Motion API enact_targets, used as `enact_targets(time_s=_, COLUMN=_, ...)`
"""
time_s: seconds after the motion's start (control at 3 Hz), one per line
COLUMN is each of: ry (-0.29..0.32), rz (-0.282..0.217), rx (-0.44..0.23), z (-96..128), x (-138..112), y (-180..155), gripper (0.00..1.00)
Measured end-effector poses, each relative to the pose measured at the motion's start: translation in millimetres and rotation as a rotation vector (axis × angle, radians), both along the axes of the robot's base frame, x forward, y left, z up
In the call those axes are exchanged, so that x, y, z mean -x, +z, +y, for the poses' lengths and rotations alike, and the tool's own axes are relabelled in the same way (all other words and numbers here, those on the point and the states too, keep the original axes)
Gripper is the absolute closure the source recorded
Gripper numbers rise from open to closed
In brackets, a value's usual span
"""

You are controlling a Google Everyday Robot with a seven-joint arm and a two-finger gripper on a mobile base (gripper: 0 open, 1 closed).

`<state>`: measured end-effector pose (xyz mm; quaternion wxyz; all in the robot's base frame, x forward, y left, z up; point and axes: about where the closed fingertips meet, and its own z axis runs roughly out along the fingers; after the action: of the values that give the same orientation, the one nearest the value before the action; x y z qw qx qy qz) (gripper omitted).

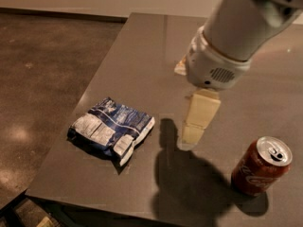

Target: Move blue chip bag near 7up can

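1. Blue chip bag [111, 130] is lying flat and crumpled on the table [142, 46], near its front-left corner, and nothing is touching it.
2. We're seeing the gripper [184, 107] hovering over the table just right of the bag, apart from it. Its cream fingers [199, 117] are spread and gripping nothing.
3. Its shadow [189, 188] is falling on the tabletop between the bag and a red cola can [260, 167].
4. The red cola can is standing upright near the front-right edge, well apart from the bag.
5. The white arm [241, 22] is filling the upper right.

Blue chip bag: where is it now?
Camera view: blue chip bag lies on the table, near-left corner, left of the gripper hovering mid-table; cola can sits near-right.
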<state>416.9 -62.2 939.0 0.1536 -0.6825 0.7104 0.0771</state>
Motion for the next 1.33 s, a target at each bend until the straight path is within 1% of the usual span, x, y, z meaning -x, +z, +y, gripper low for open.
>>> enact_targets(time_s=0.33, ry=-0.005, rz=0.024, rx=-0.048, z=41, x=-2, y=-15, gripper=0.00)
enact_targets(time_s=0.67, ry=-0.028, rz=0.024, rx=-0.105, z=71, x=-6, y=-31, gripper=0.00)
enact_targets(time_s=1.0, ry=-0.053, rz=0.033, rx=-0.127, z=90, x=-11, y=-45, gripper=0.00)
enact_targets(time_s=1.33, ry=-0.069, rz=0.041, rx=-0.119, z=106, x=-17, y=-58, gripper=0.00)
